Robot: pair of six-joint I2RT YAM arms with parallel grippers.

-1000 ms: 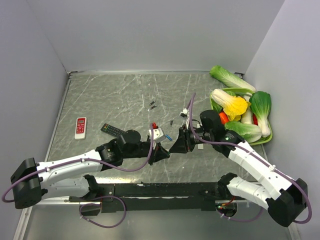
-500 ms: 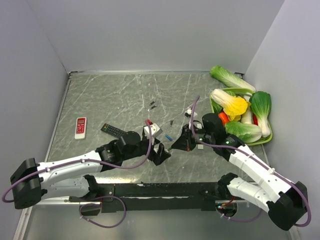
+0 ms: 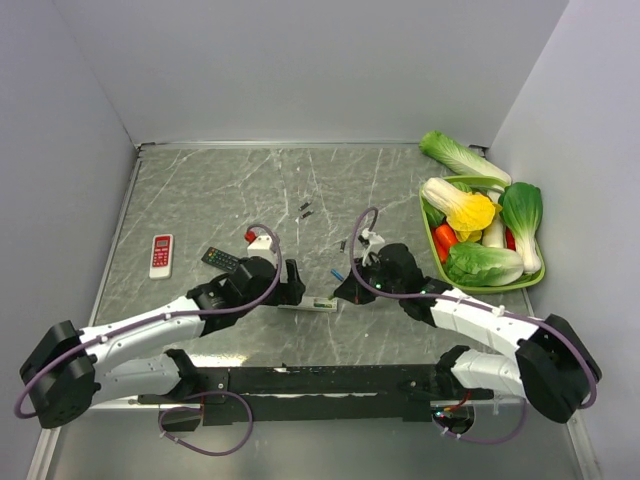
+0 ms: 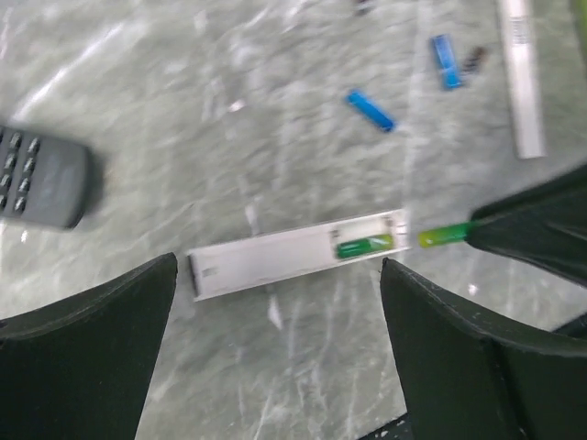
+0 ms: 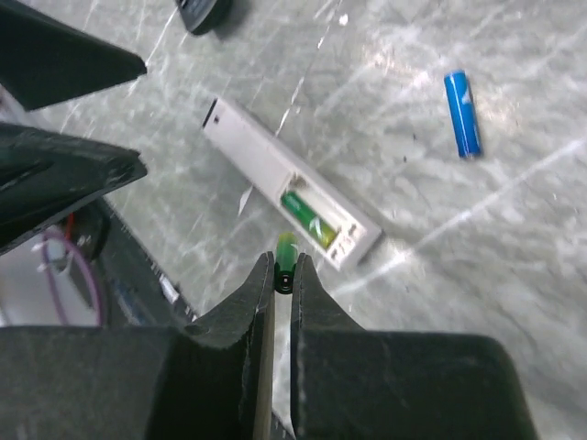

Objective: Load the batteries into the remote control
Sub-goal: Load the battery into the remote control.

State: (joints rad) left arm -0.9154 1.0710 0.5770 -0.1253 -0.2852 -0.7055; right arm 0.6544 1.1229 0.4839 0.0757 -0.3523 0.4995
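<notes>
Top external: remote (image 3: 312, 305) on grey veined tabletop (image 3: 220, 190); pale walls (image 3: 300, 70) 3 sides.

- Setting: robot laboratory test cell.
- Enclosure: plain grey walls (image 3: 300, 70) on three sides of a marble-patterned table (image 3: 200, 190).
- Rig: left arm (image 3: 140, 330) and right arm (image 3: 490, 320) on a black base rail (image 3: 330, 380); exposed purple cables (image 3: 215, 440).
- Props: plastic-looking vegetables (image 3: 460, 208) in a green tray (image 3: 530, 276); loose batteries (image 4: 370, 108).

Grey stone-look tabletop (image 3: 230, 190) veined in white, catching soft even light with faint glare, edged at the far rim by a thin metal strip (image 3: 280, 145) and boxed in by plain pale lilac-grey walls (image 3: 300, 70) behind and on both sides.
</notes>
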